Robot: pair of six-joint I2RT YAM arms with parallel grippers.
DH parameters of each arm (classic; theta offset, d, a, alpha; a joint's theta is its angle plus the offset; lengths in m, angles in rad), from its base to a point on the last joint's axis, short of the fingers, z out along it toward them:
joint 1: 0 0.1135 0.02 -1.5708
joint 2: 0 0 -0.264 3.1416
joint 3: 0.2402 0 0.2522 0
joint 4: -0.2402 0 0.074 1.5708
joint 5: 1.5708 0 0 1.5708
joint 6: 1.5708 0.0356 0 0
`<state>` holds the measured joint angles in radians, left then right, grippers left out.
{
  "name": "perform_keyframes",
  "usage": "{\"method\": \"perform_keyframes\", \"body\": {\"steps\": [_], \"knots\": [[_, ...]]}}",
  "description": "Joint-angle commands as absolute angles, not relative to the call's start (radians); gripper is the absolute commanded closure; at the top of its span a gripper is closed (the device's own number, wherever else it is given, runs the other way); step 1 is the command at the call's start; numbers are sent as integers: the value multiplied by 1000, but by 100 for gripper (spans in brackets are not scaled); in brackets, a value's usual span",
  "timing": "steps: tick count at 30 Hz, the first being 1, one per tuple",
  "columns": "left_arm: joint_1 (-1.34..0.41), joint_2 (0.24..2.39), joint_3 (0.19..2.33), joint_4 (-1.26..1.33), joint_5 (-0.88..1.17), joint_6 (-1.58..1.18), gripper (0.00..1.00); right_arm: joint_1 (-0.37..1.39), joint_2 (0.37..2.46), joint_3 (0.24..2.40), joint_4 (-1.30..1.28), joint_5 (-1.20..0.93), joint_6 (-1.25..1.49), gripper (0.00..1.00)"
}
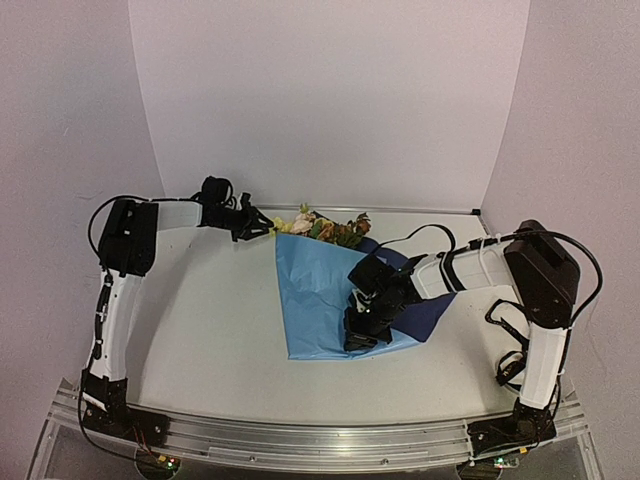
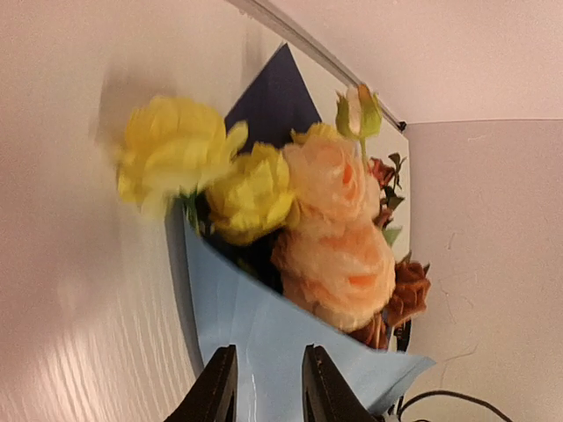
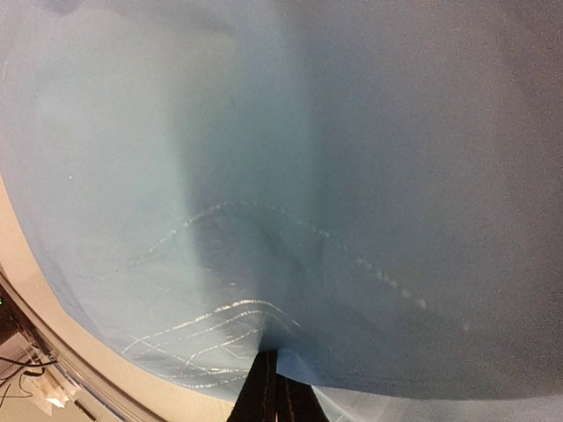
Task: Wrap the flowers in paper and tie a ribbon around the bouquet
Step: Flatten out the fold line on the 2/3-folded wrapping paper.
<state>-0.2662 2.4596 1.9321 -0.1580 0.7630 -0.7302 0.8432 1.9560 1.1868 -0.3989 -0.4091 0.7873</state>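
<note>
My left arm (image 1: pixel 150 228) lies along the far edge of the table (image 1: pixel 200 330), its jaws just beside the yellow blooms of the flowers (image 1: pixel 322 228). The flowers lie with their heads at the middle of that far edge. Yellow, pale pink and rust-orange blooms poke out of the paper (image 1: pixel 312 295), which is folded over the stems in a loose fold that stays wide at the near edge. A darker blue flap of it spreads toward the right edge.

From the left wrist camera the left jaws stand a narrow gap apart. The light-blue rim lies beyond them and, as far as I can tell, nothing is caught between them.

My right arm (image 1: pixel 480 270) sits over the wide near part of the folded paper. The right jaws are pressed fully together, pinching the light-blue sheet, and creases run into their tips.
</note>
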Motion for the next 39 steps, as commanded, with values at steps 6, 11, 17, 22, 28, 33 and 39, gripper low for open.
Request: {"method": "perform_keyframes", "body": {"steps": [6, 11, 17, 22, 28, 33, 39], "knots": [[-446, 1944, 1349, -58, 629, -641, 75, 847, 1961, 1238, -453, -380, 828, 100], [-609, 1888, 1185, 8, 599, -649, 80, 848, 1943, 1231, -451, -356, 833, 100], [-711, 1938, 1186, 15, 653, -592, 83, 848, 1918, 1214, -451, -362, 827, 100], [-781, 1996, 1238, -61, 664, -516, 83, 847, 1907, 1205, -451, -374, 821, 94], [-824, 2039, 1265, -94, 660, -491, 84, 846, 1848, 1185, -457, -370, 812, 79], [-848, 2054, 1281, -131, 655, -458, 85, 827, 1743, 1145, -517, -345, 780, 59], [-881, 2063, 1313, -184, 639, -414, 85, 812, 1576, 983, -537, -283, 803, 51]]}}
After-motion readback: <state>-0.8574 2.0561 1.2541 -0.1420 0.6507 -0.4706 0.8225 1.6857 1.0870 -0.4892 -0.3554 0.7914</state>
